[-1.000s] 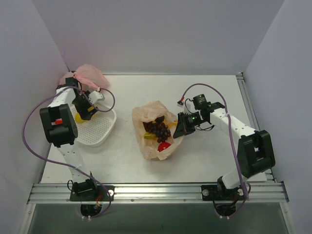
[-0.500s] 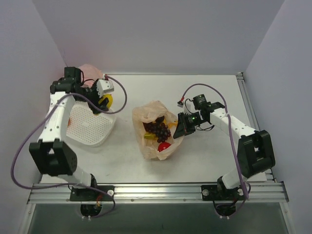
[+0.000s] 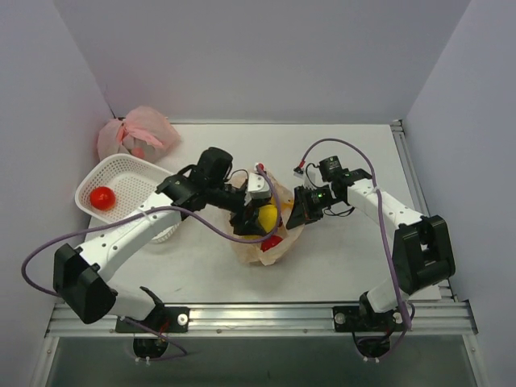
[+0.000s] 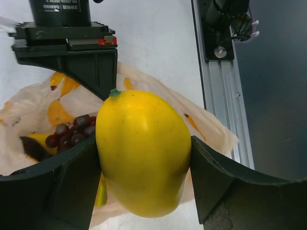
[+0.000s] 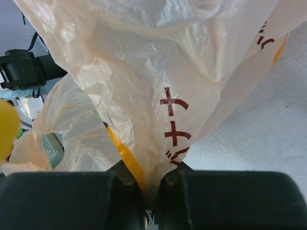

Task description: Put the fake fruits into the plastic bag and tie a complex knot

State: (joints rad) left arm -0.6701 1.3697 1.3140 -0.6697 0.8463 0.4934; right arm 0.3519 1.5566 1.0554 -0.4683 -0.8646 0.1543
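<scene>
Bag status: plastic bag point(image 3: 256, 251) on table point(image 3: 347, 153), mouth open, directly under left jaws. Left jaws spread wide, gripping yellow fruit point(image 4: 144, 151), one finger each side. Fruit at bag mouth; inside or just above, cannot tell. Beneath jaws, in bag: grape bunch point(image 4: 74, 132), red fruit point(image 3: 272, 242), yellow piece point(image 4: 36, 140). Right jaws closed, bag rim point(image 5: 158, 134) pinched between them. White mesh basket point(image 3: 129, 173) well left of left jaws, holds one red round fruit point(image 3: 101, 197). Pink tied bag point(image 3: 139, 127) beyond basket.
</scene>
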